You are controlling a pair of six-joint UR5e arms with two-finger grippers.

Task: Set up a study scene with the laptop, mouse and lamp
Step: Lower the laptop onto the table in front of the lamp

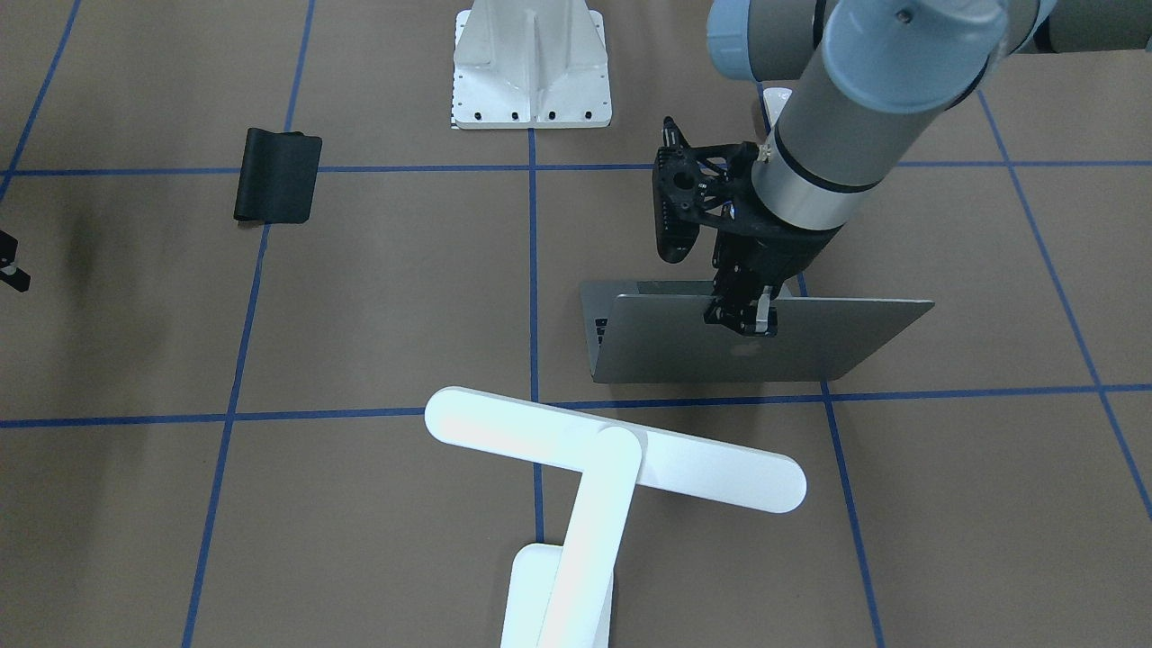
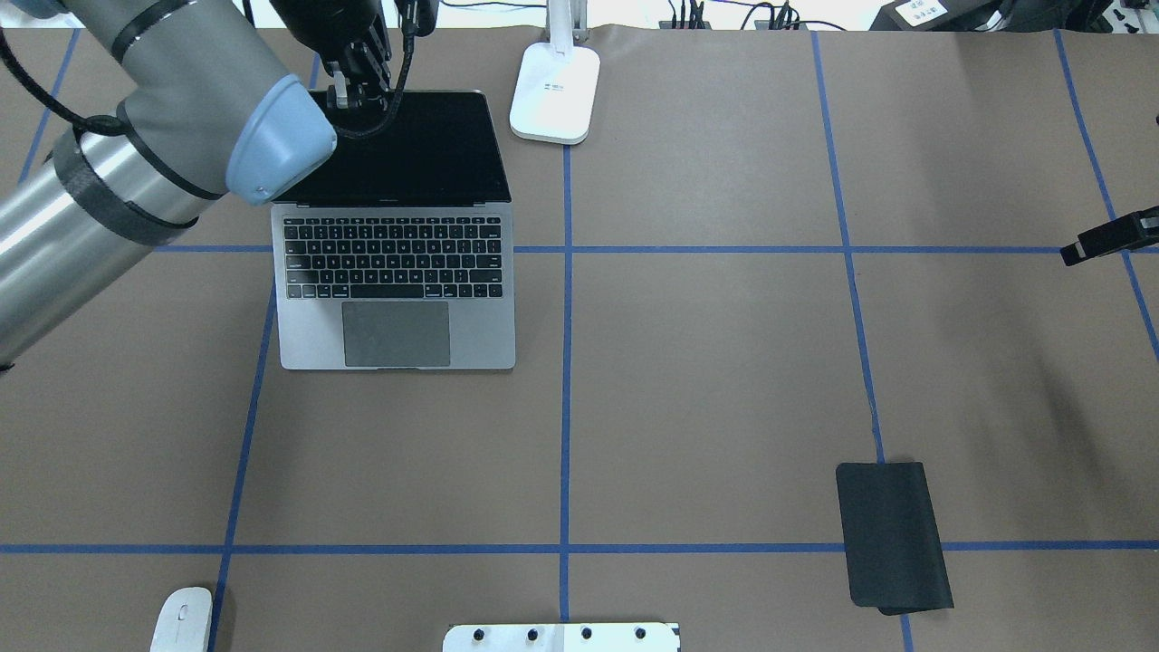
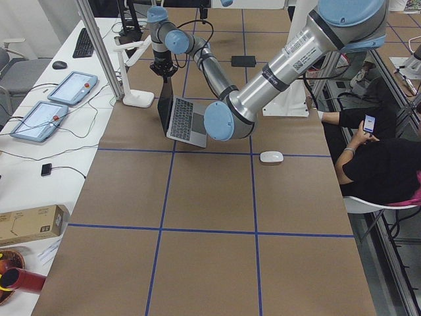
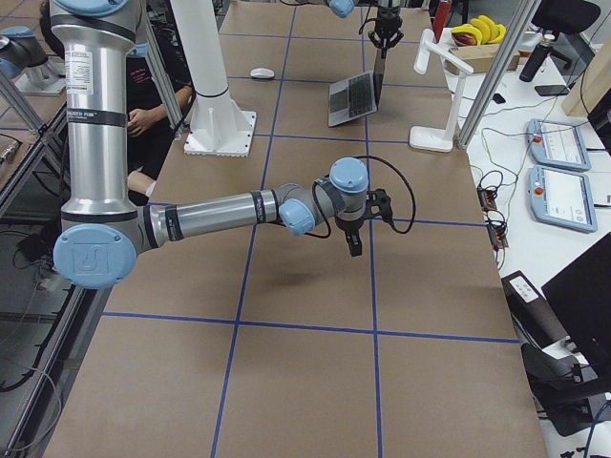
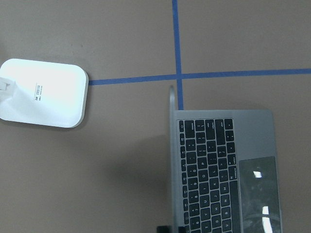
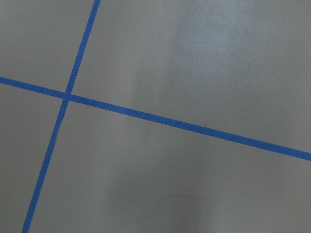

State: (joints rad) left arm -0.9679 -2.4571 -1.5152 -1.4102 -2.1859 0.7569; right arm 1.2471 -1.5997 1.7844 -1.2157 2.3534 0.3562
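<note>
The grey laptop hangs open over the left half of the table, its dark screen raised and its keyboard showing. My left gripper is shut on the top edge of the lid; the wrist view shows the lid edge-on. The white lamp stands just beyond the laptop, and its base rests at the far table edge. Close to the near table edge, by the left arm's base, lies the white mouse. My right gripper hovers at the far right over bare table, and its fingers are open.
A flat black pad lies at the near right. The white ribbed pedestal sits at the near middle edge. Blue tape lines grid the brown table. A seated person is beside the table.
</note>
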